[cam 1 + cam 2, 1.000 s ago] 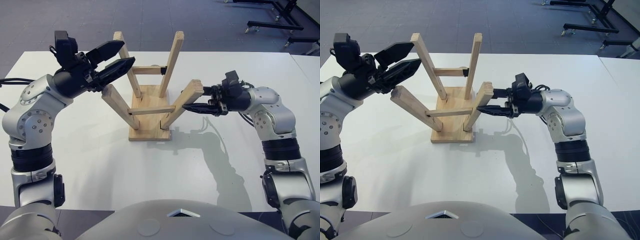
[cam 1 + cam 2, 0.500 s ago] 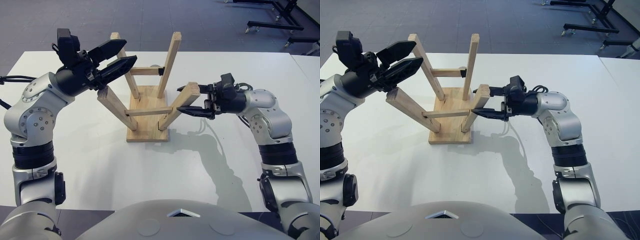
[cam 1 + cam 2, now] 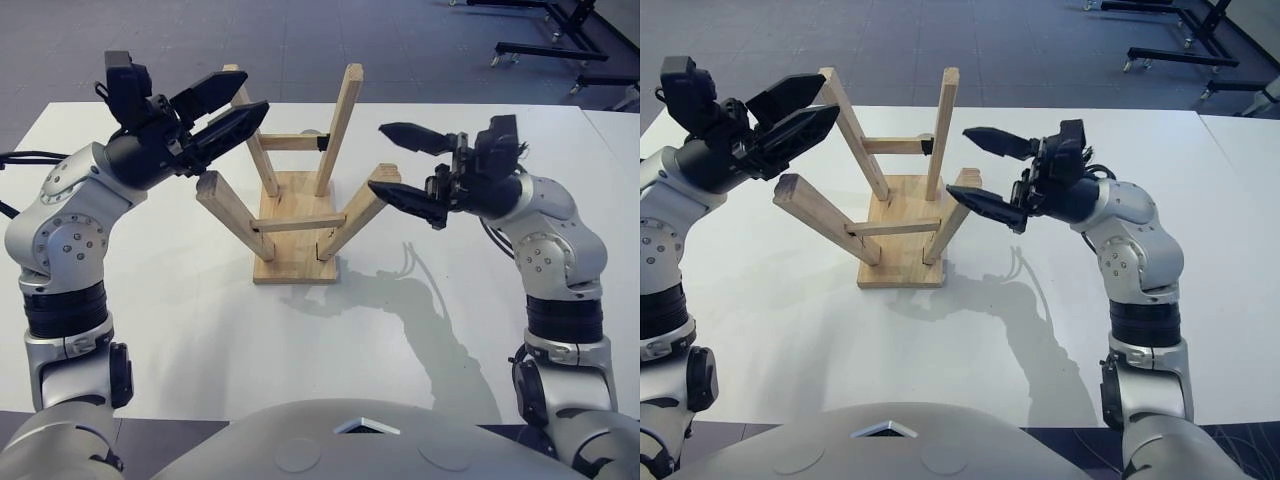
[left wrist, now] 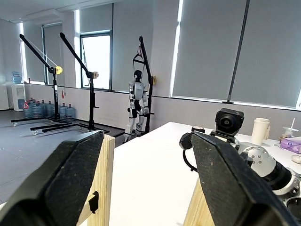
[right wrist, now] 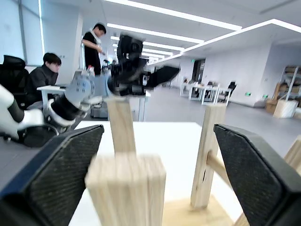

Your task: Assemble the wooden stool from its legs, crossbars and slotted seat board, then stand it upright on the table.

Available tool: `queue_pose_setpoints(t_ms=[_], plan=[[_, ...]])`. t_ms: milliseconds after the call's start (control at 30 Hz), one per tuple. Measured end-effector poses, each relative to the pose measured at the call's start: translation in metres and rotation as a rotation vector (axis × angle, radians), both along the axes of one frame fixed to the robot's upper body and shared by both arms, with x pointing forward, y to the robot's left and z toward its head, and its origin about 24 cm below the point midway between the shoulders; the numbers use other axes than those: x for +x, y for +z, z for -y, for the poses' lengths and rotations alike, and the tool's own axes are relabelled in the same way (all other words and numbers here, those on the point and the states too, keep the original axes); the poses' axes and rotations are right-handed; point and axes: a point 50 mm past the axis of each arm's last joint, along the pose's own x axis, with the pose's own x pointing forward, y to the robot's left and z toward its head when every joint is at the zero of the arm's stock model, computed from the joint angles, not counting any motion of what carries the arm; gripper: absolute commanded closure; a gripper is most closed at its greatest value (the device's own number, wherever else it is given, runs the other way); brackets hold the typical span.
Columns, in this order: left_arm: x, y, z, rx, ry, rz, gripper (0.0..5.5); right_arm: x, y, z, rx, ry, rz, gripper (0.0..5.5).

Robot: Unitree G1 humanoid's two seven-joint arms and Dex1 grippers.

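Observation:
The wooden stool rests upside down on the white table, its seat board (image 3: 295,265) flat and its legs splayed upward. Crossbars (image 3: 295,141) (image 3: 300,222) join the legs. My left gripper (image 3: 252,92) is open at the top of the far-left leg (image 3: 262,160), which is not between its fingers; the far-right leg (image 4: 104,179) shows beside a finger in the left wrist view. My right gripper (image 3: 377,157) is open wide, with the end of the near-right leg (image 3: 355,215) by its lower finger. In the right wrist view that leg end (image 5: 127,188) lies between the two fingers.
The table (image 3: 200,330) has free surface in front of and to both sides of the stool. A second table (image 3: 615,125) adjoins at the right. Black metal frames (image 3: 550,50) stand on the floor beyond the far edge.
My right gripper has opened wider, and its arm has risen at the near-right leg's end. The stool slid slightly to the left. The left gripper has hardly moved.

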Motion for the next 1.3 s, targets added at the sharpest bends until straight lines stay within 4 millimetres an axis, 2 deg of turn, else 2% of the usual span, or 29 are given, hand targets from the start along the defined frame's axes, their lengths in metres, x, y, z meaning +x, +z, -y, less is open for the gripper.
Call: queue_pose_setpoints(t_ms=[67,200,267,400,467,533,600,667,767,933,1067,1200,1300], plan=[[-0.001,0.003,0.000,-0.009,0.012,0.011,2.13,-0.010,0.003,-0.002,0.058,-0.013,-0.015,1.20],[-0.008,0.011,-0.001,-0.021,0.062,0.041,2.13,-0.033,-0.003,-0.009,0.095,0.000,-0.061,1.20],[-0.010,0.014,-0.003,-0.035,0.117,0.050,2.13,-0.039,0.003,-0.012,0.102,-0.022,-0.044,1.20],[-0.016,0.005,-0.023,-0.079,0.301,0.014,2.13,-0.044,0.013,-0.016,0.126,-0.075,-0.020,1.20],[-0.023,-0.007,-0.044,-0.082,0.427,-0.020,2.13,-0.042,0.019,-0.013,0.152,-0.090,-0.010,1.20],[-0.036,-0.029,-0.072,-0.036,0.569,-0.092,2.13,-0.041,0.031,-0.005,0.181,-0.103,0.023,1.20],[-0.051,-0.053,-0.096,0.105,0.666,-0.168,2.13,-0.039,0.044,0.001,0.210,-0.122,0.056,1.20],[-0.062,-0.082,-0.108,0.283,0.719,-0.258,2.13,-0.035,0.052,0.003,0.219,-0.122,0.077,1.20],[-0.071,-0.133,-0.096,0.529,0.638,-0.394,2.13,-0.026,0.060,0.002,0.225,-0.123,0.079,1.20],[-0.073,-0.177,-0.058,0.654,0.499,-0.440,2.13,-0.019,0.062,-0.007,0.215,-0.089,0.069,1.20],[-0.063,-0.191,-0.038,0.704,0.456,-0.416,2.13,-0.015,0.071,-0.011,0.216,-0.065,0.094,1.20],[-0.050,-0.191,-0.032,0.767,0.452,-0.340,2.13,-0.013,0.075,-0.012,0.213,-0.064,0.109,1.20],[-0.052,-0.190,-0.023,0.770,0.408,-0.333,2.13,-0.012,0.074,-0.013,0.195,-0.075,0.113,1.20]])
